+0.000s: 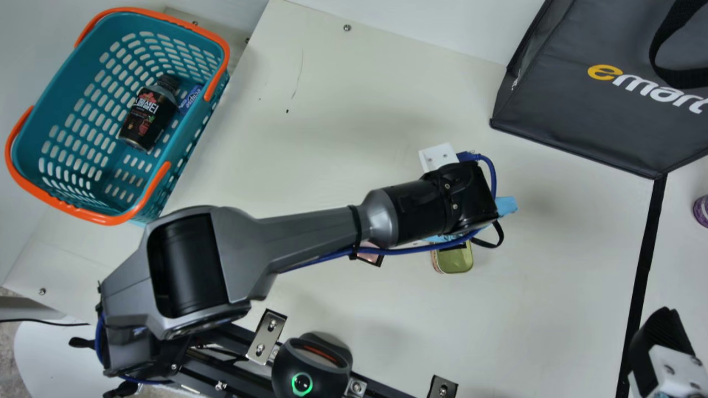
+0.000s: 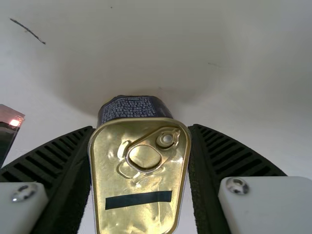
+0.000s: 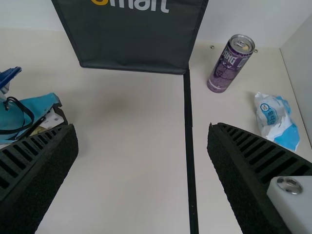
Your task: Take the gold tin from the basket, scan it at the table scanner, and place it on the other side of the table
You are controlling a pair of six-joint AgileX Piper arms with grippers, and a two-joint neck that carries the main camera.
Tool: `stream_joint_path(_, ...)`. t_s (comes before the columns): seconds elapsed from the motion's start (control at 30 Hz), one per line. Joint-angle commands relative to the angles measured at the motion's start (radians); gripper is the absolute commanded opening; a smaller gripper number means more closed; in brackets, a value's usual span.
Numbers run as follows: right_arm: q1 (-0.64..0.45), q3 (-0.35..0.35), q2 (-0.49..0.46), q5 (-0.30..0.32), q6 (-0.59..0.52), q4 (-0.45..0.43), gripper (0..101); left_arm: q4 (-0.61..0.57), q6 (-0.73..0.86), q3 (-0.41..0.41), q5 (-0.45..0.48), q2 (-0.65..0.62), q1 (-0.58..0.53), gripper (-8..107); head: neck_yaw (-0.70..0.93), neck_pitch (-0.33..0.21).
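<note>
Gold tin is being let go by left gripper, at mid-table, out of the basket. Long sides are b/w the ribbed fingers, prob b/c the narrow width is being spanned more easily and both broad faces are being left uncovered for a read. Lid w/ pull tab is being turned to the wrist cam, so the opposite face is being pointed away from it (code pos can't be told from here; a black strip is being carried on the lid, purpose unclear).

Scanner is being mounted at the near edge, its ring being lit green, well apart from the tin. Scan status isn't being shown, so prob still being needed: tin is being let go at mid-table, not being brought over to the window. Risk: code being masked by a finger, or tin being tilted if bumped.

Right gripper is being held wide, nothing b/w its fingers, near the black tape line. Far side is prob being marked off by that line, w/ purple can and white-blue pack being grouped there, so drop-off is prob being planned beside them.
</note>
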Motion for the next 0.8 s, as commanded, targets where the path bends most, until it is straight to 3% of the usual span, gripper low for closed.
stream_joint_path(0.0,0.0,0.0,0.0,0.0,0.0,0.0,95,0.005,0.0,0.0,0.005,-0.001,-0.002,62,0.004,-0.027)
stream_joint_path(0.27,0.0,0.0,0.0,0.0,0.0,0.0,95,0.032,0.023,0.055,-0.034,-0.076,-0.002,89,0.004,-0.027)
stream_joint_path(0.77,0.0,0.0,0.0,-0.001,0.0,0.0,95,-0.09,0.334,0.471,-0.312,-0.48,0.139,90,0.004,-0.027)
